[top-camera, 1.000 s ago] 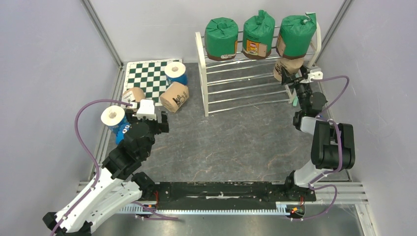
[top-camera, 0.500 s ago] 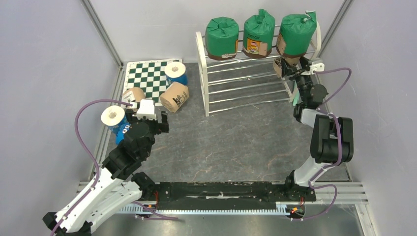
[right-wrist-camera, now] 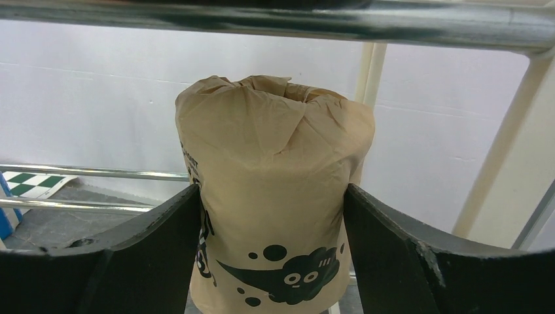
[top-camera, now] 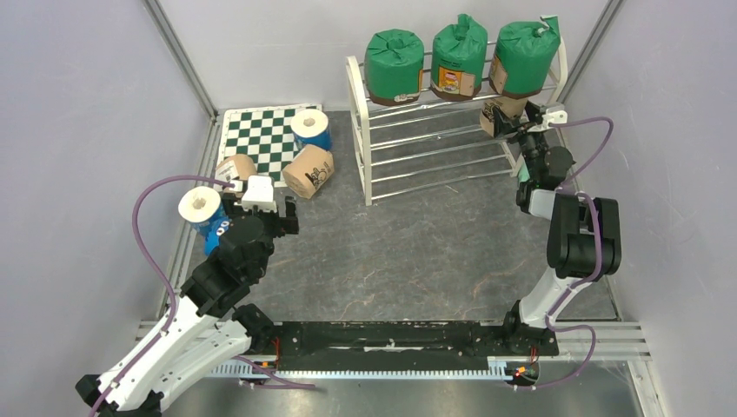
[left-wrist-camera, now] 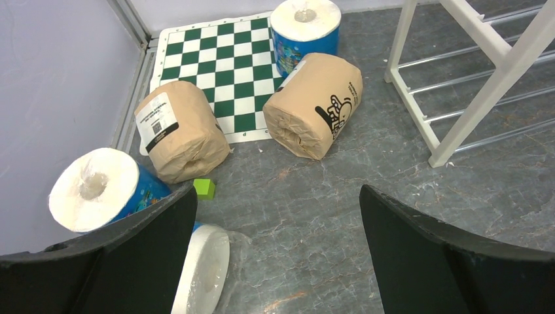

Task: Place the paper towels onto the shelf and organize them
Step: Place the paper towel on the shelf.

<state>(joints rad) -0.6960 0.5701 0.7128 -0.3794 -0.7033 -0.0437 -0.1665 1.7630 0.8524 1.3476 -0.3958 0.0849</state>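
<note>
Three green paper towels [top-camera: 394,65] stand along the top tier of the white shelf [top-camera: 356,130]. My right gripper [top-camera: 507,123] is shut on a tan roll [top-camera: 495,115] with black drawings, upright inside the shelf's right end under a chrome rod [right-wrist-camera: 262,19]; both fingers press its sides [right-wrist-camera: 275,196]. My left gripper [left-wrist-camera: 278,216] hangs open over bare floor, holding nothing. Ahead of it lie two tan rolls [left-wrist-camera: 180,131] [left-wrist-camera: 314,104]. A blue-wrapped roll [left-wrist-camera: 306,26] stands on the mat, another [left-wrist-camera: 98,190] by the left finger, a third [left-wrist-camera: 199,268] lies under it.
A green-and-white checkered mat [top-camera: 261,130] lies at the back left. A small green cube [left-wrist-camera: 204,188] sits on the floor near the tan rolls. Grey walls close in on both sides, and the right arm [top-camera: 582,243] stands beside the right wall.
My right gripper has carried the tan roll slightly back, deeper into the shelf's right end beneath the green roll. The left arm has not moved.
</note>
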